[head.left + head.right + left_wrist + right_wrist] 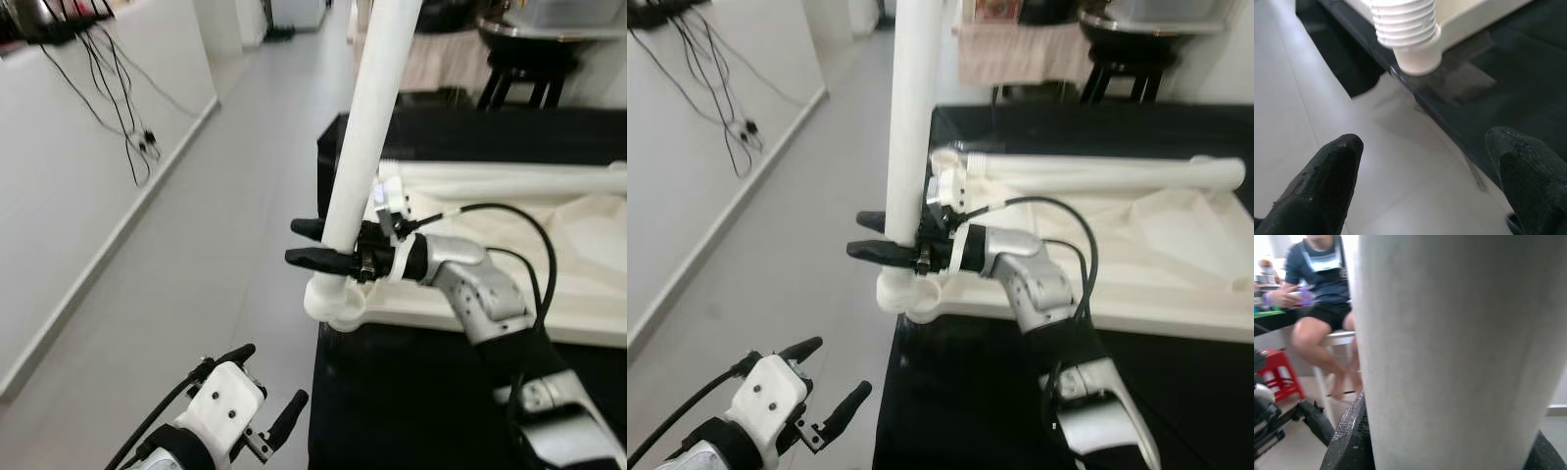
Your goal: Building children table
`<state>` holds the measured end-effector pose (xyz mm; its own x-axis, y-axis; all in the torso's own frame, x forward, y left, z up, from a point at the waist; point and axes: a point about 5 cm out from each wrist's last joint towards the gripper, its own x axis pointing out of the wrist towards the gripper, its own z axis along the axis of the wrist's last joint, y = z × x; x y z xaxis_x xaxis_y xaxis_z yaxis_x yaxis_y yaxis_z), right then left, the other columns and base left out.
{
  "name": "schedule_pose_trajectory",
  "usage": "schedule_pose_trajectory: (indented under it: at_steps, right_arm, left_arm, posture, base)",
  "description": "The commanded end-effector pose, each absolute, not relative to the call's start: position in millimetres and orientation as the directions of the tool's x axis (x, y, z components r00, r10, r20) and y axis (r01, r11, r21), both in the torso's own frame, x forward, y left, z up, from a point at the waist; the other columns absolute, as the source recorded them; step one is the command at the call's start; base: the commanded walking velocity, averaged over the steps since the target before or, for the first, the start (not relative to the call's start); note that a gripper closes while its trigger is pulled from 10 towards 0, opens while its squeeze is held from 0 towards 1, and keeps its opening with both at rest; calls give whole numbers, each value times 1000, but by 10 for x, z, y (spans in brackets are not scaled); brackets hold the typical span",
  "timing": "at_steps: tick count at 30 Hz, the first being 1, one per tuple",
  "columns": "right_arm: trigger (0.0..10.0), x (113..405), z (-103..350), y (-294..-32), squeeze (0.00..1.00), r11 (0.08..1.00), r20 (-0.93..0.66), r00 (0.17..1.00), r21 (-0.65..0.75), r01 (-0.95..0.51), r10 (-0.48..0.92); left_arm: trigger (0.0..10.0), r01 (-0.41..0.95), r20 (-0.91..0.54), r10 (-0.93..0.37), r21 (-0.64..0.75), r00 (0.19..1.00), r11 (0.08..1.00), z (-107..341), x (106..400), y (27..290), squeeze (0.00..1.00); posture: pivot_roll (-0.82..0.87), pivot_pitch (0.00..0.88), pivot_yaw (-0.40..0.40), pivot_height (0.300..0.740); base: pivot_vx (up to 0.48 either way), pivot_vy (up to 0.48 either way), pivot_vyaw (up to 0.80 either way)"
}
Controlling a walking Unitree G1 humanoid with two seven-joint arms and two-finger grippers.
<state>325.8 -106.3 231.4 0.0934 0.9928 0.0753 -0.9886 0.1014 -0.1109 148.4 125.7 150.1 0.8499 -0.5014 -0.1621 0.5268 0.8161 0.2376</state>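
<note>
A white table leg (367,117) stands upright with its foot beside the corner socket (333,304) of the upturned white tabletop (588,255). My right gripper (292,242) is shut on this leg just above the socket; the leg (1449,347) sits between the fingers in the right wrist view. A second white leg (509,179) lies across the tabletop's far side. My left gripper (272,374) hangs open over the floor, below and left of the corner. In the left wrist view the upright leg's threaded end (1410,29) shows beyond the spread fingers (1327,176).
The tabletop rests on a black surface (411,411) whose edge drops to grey floor (196,245) on the left. Cables (118,88) hang down the white wall at left. A black stool (519,69) stands behind. A person (1322,279) sits on a white stool beside a red stool (1281,372).
</note>
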Motion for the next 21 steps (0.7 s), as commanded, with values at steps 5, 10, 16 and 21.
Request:
schedule_pose_trajectory:
  at_steps: [5, 10, 16, 21]
  right_arm:
    - [10000, 3270, 2418, -1061, 0, -27, 30, -32, -149, -988, 999]
    - [10000, 3340, 2518, -1047, 0, -70, 12, -73, -179, -981, 997]
    - [10000, 3364, 2602, -1063, 0, -115, -5, -116, -191, -975, 993]
    - [10000, 3392, 2641, -1090, 0, -171, -45, -165, -191, -967, 985]
  left_arm:
    - [10000, 560, -171, -535, 191, 827, 806, 1559, 1341, 1214, 0]
    - [10000, 559, -152, -538, 189, 829, 807, 1627, 1302, 1218, 0]
    - [10000, 576, -143, -558, 174, 817, 799, 1674, 1270, 1212, 0]
    - [10000, 603, -119, -592, 131, 797, 787, 1723, 1256, 1153, 0]
  posture:
    - [138, 278, 31, 740]
    - [147, 299, 30, 740]
    - [152, 315, 20, 740]
    - [146, 327, 11, 740]
  base:
    - [0, 0, 0]
    - [0, 0, 0]
    - [0, 0, 0]
    - [0, 0, 0]
